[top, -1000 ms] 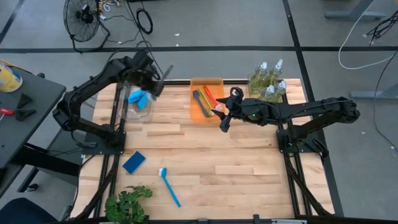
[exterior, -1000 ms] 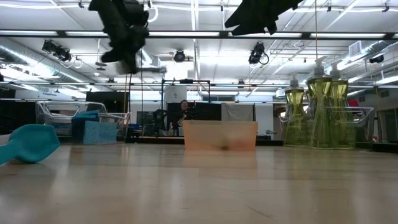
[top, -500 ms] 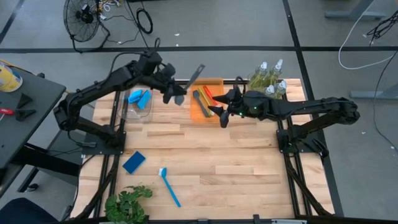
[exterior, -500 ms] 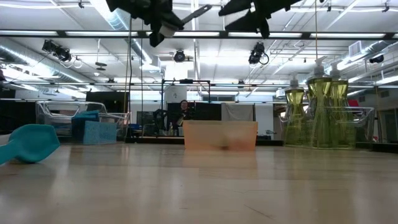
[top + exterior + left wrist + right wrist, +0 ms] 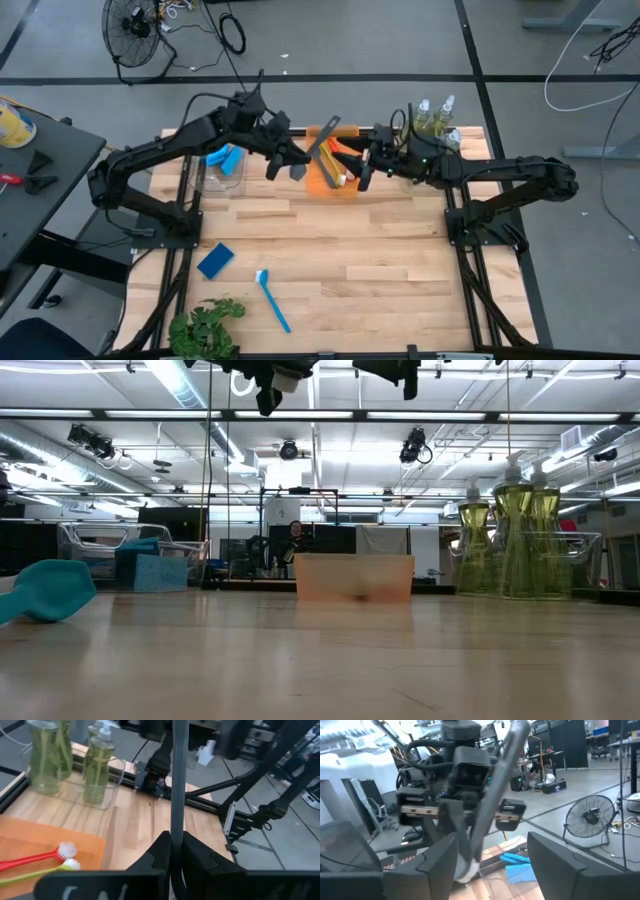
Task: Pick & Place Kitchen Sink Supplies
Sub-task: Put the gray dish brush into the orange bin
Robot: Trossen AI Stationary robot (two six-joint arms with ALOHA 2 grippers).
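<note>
A dark grey long-handled brush (image 5: 325,135) hangs in the air over the orange tray (image 5: 322,186), with my left gripper (image 5: 297,165) shut on it. My right gripper (image 5: 360,168) faces it from the table's right side and is open. In the right wrist view the brush handle (image 5: 495,785) stands between my right gripper's fingers (image 5: 437,865) without touching them. A red brush (image 5: 30,860) and a yellow-green brush (image 5: 35,874) lie in the tray. Light-blue sponges (image 5: 222,157) lie in a clear bin. Pump bottles (image 5: 430,125) stand at the far right. My left gripper pinches the brush handle (image 5: 177,820) between its two fingers (image 5: 159,855). It comes nearly level from the table's left side. The handle runs on past the fingers, slanting up and toward the far right. The brush is lifted clear, above the orange tray.
A dark-blue sponge (image 5: 215,260), a blue brush (image 5: 272,300) and a leafy plant (image 5: 205,325) lie on the near left of the table. The bottles stand in a clear bin (image 5: 107,790) by the far right corner.
My left gripper has swung from above the sponge bin toward the table's right, over the orange tray, rising and rolling, with the brush still in its fingers. My right gripper has risen a little and tipped up to level, now facing the left gripper.
</note>
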